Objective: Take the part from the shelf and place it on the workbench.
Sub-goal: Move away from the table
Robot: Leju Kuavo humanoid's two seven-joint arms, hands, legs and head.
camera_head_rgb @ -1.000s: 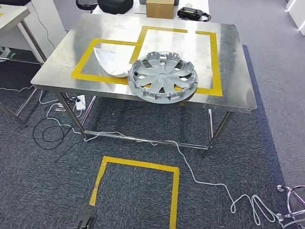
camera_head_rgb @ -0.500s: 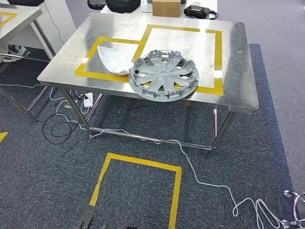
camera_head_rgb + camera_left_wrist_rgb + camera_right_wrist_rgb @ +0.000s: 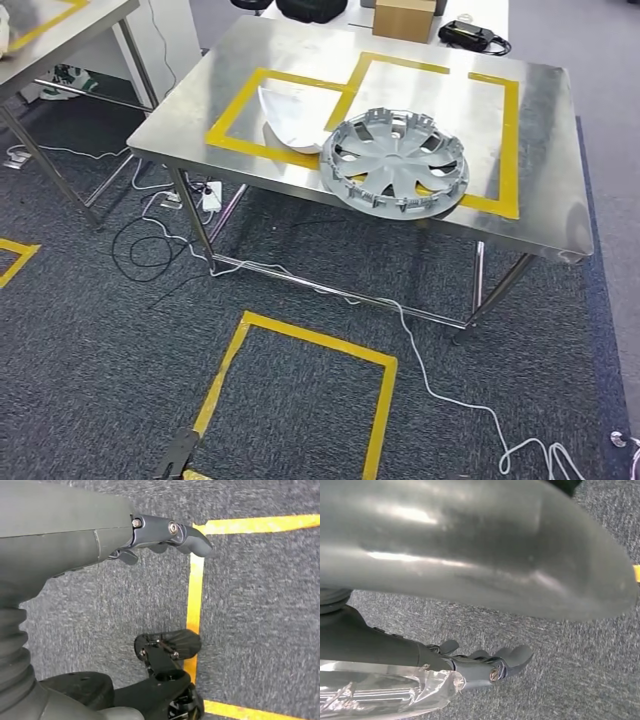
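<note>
L robot hand hangs slack, fingers straight, holding nothing. R robot hand is the same: fingers out, nothing gripped. I'd keep both arms down while walking & step clear of the white cable ahead. Part: grey spoked wheel cover, flat on bench well ahead of both hands, rim at near edge.

Lab or workshop: steel workbench, yellow floor tape, loose cables, grey carpet.
</note>
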